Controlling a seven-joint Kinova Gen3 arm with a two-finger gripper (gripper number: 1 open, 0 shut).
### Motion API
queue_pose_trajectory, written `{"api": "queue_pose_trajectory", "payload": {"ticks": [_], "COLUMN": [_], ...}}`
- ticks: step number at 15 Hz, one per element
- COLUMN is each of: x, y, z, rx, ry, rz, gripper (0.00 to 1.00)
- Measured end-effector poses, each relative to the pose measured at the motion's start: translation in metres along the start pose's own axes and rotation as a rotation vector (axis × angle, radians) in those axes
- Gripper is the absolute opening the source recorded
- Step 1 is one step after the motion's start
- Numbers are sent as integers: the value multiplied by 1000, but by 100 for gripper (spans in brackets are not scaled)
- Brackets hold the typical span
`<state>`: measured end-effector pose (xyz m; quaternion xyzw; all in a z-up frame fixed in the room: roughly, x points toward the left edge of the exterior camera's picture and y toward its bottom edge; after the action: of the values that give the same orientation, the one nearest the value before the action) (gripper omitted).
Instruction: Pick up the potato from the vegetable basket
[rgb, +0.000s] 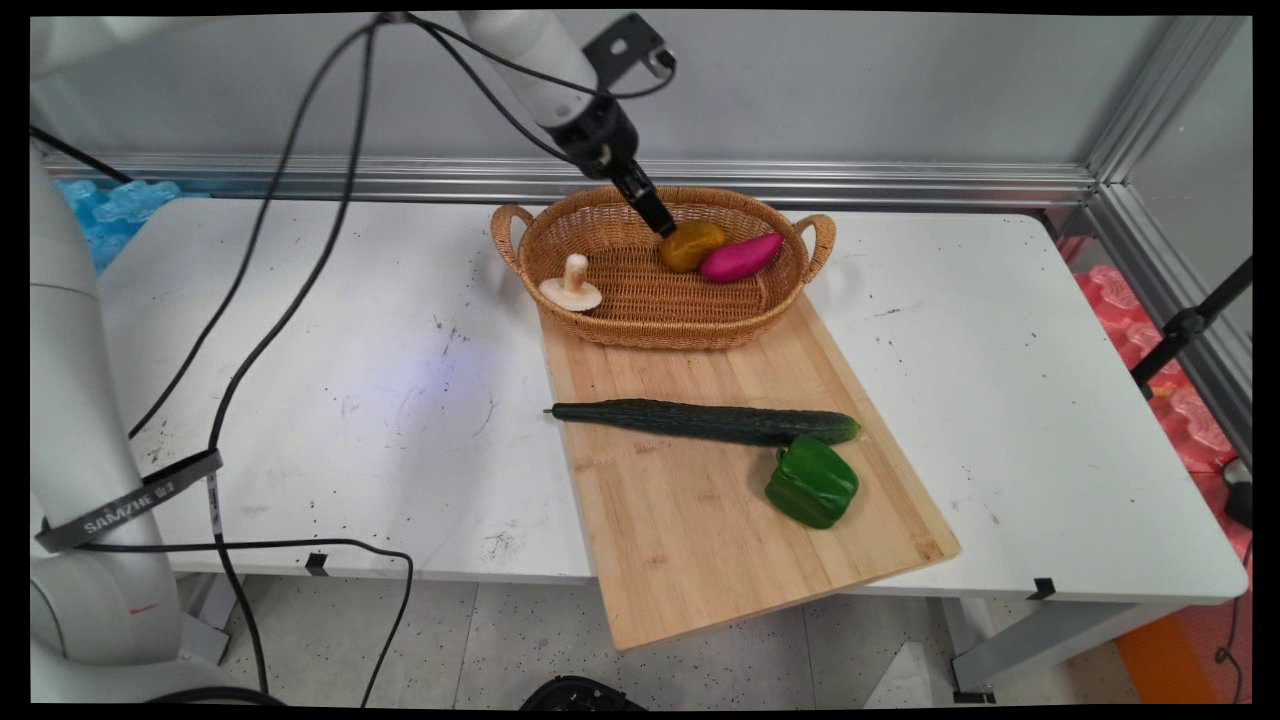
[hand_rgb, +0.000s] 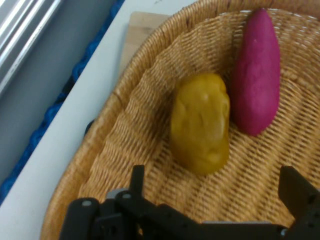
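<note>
Setting: white tabletop (rgb: 350, 400), scuffed and speckled, against a grey wall with an aluminium rail; pale speckled floor below, blue foam at the far left, red foam at the right.

Surface items: wooden cutting board (rgb: 700, 500), angled, its near corner overhanging the tabletop edge. On its far end, a wicker basket (rgb: 655, 330) with two handles.

Basket contents: yellow potato (rgb: 691, 245) and magenta sweet potato (rgb: 741, 257) lying touching side by side at the far right; mushroom (rgb: 571, 290) propped against the left wall.

Board contents: cucumber (rgb: 705, 421) lying crosswise; green pepper (rgb: 812, 482) just beside its right end.

Arm: gripper (rgb: 658, 222) above the basket at about rim height, just left of the potato. The fingers (hand_rgb: 137, 179) stand apart in the hand view, nothing between them.

Risks, as judged: the potato is rounded and smooth-looking, so closing off-centre could squirt it aside into the sweet potato. Pressing down could tip the light basket. The overhanging board could shift if knocked. Hanging black cables (rgb: 290, 300) trail over the tabletop and could snag.
</note>
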<state>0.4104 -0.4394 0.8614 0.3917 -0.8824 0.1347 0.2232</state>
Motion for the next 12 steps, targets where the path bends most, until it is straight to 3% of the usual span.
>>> {"api": "queue_pose_trajectory", "payload": {"ticks": [5, 12], "x": [14, 25], "y": [-1, -3], "z": [50, 94], "rx": [-31, -51], "ry": [-21, -44], "rz": [2, 13], "gripper": [100, 100]}}
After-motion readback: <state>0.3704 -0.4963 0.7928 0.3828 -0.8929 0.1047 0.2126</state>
